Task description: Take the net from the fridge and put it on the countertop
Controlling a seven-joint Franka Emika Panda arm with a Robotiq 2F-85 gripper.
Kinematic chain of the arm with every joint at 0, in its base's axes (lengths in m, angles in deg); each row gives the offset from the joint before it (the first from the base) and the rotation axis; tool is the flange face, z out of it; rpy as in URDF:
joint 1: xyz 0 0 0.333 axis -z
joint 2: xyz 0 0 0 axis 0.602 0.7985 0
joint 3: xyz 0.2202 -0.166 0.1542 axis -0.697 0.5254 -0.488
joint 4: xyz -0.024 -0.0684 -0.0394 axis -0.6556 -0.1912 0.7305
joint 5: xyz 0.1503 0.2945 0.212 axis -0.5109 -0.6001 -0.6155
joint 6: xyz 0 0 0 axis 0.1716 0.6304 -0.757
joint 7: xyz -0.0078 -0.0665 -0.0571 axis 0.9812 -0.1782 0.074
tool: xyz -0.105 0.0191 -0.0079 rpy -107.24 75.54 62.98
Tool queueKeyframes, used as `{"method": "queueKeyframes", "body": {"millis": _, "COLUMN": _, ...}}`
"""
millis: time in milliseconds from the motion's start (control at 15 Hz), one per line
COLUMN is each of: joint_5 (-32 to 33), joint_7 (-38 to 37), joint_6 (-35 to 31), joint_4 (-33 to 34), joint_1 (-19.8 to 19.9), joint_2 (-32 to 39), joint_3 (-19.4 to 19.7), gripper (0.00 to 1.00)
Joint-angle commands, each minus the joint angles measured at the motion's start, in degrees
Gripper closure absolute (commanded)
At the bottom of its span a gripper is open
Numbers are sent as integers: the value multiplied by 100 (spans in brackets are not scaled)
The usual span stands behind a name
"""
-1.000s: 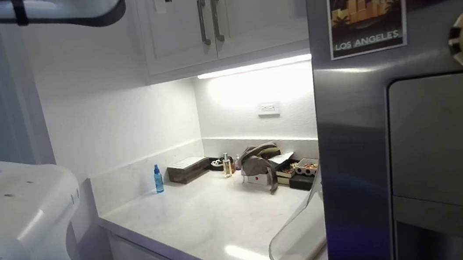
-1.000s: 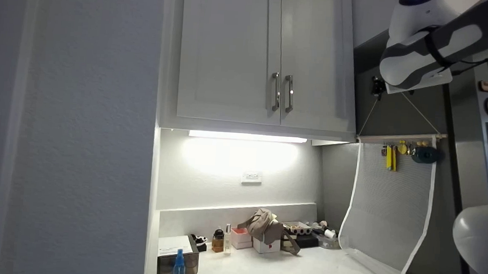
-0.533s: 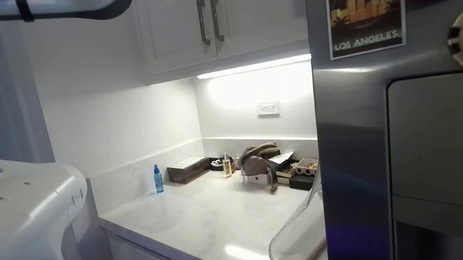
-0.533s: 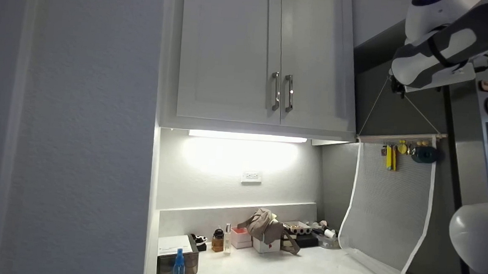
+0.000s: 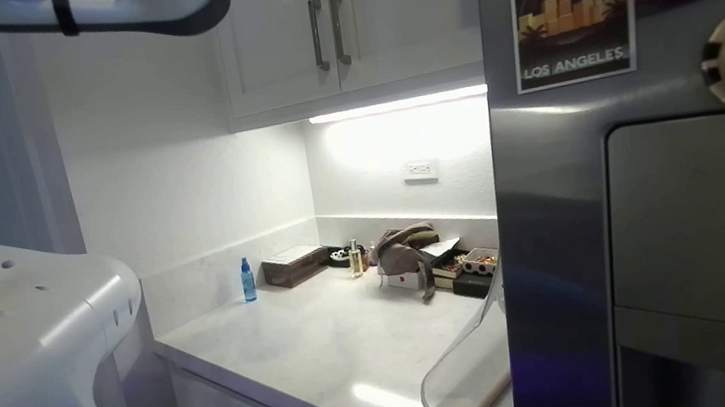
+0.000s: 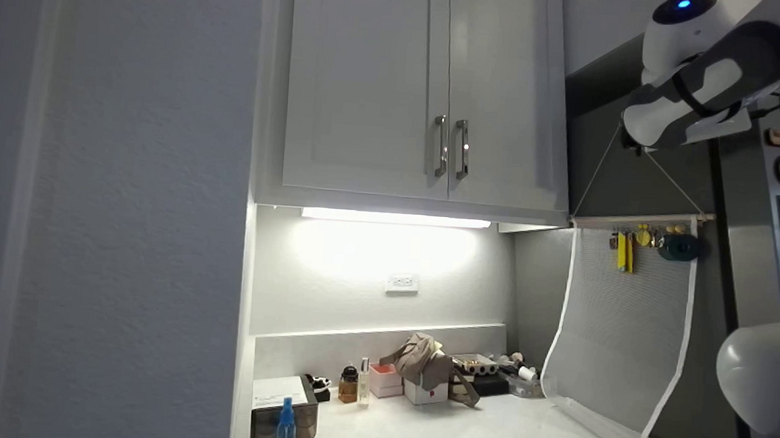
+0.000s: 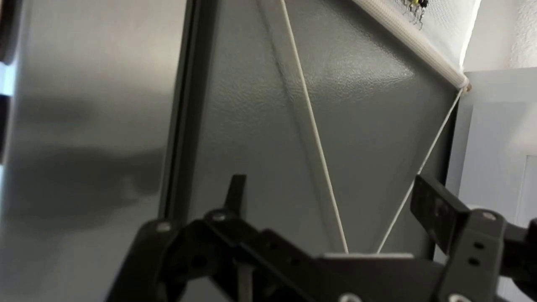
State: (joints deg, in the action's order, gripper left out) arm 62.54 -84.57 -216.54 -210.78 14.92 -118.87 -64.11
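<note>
The net [image 6: 620,328] is a whitish mesh sheet with pale rods at top and bottom. It hangs by a thin cord on the side of the grey fridge [image 6: 732,267]. Its curved lower end [image 5: 466,370] is at the countertop [image 5: 311,348] beside the fridge [image 5: 557,207]. In the wrist view the net [image 7: 444,21] is at the upper right. Two cord strands run between my open gripper's fingers [image 7: 329,180], apart from the left finger; the right finger overlaps one strand in view. The cord's top is hidden behind the gripper, which is high by the fridge [image 6: 630,147].
Upper cabinets [image 6: 371,82] with metal handles are beside the net's cord. Keys and yellow tags [image 6: 625,252] hang at the net's top rod. A blue bottle [image 5: 247,280], a brown box [image 5: 294,266] and a taupe cloth bag [image 5: 403,254] stand on the countertop.
The arm and gripper have moved right and up in an exterior view, closer to the cord at the fridge's side. The net and countertop objects have not moved.
</note>
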Motion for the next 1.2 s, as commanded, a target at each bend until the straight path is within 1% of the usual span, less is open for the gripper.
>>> {"method": "queueKeyframes", "body": {"millis": 0, "joint_5": 72, "joint_7": 167, "joint_6": -383, "joint_4": 307, "joint_1": 313, "joint_2": 469, "joint_3": -110, "gripper": 0}}
{"method": "queueKeyframes", "body": {"millis": 333, "joint_5": 56, "joint_7": 430, "joint_6": -765, "joint_4": 613, "joint_1": 555, "joint_2": 958, "joint_3": -89, "gripper": 0}}
{"method": "queueKeyframes", "body": {"millis": 600, "joint_5": 70, "joint_7": 547, "joint_6": -914, "joint_4": 752, "joint_1": 684, "joint_2": 1220, "joint_3": -132, "gripper": 0}}
{"method": "queueKeyframes", "body": {"millis": 867, "joint_5": 115, "joint_7": 578, "joint_6": -978, "joint_4": 870, "joint_1": 829, "joint_2": 1391, "joint_3": -266, "gripper": 0}}
{"method": "queueKeyframes", "body": {"millis": 1133, "joint_5": 147, "joint_7": 574, "joint_6": -953, "joint_4": 813, "joint_1": 937, "joint_2": 1377, "joint_3": -471, "gripper": 0}}
